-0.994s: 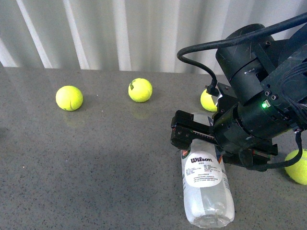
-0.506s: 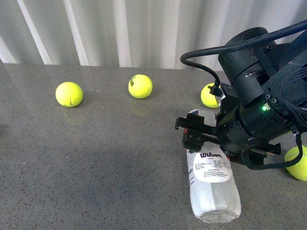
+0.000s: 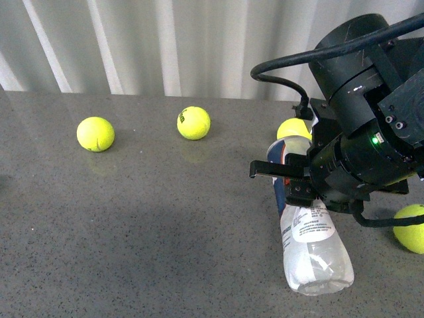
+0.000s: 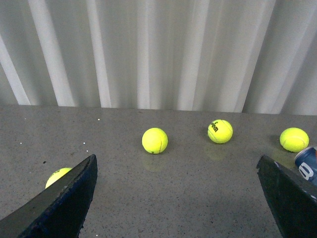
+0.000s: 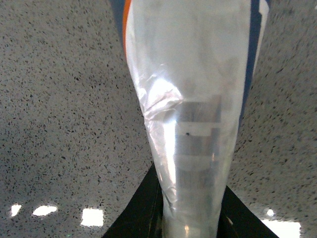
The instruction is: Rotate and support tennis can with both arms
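While the right arm fills the right side of the front view, the right end effector is clamped across the tennis can at its labelled stretch. The can's clear end points toward the near edge of the tabletop, and its other end points toward the far edge, just beside a tennis ball that it partly hides. Whether the can touches the surface I cannot tell. A second ball sits near the right edge, a third ball and a fourth ball lie well apart along the far side, and open grey surface stretches across the left half to the near edge. From the left wrist, the left end effector stands open, its dark fingers wide apart over bare tabletop, with the can's blue end just past one finger and three balls ahead near the pale ribbed wall and a fourth nearer, beside the left finger. From the right wrist, the can runs out from between the two dark fingers, which sit against its clear wall, with speckled tabletop on both sides.
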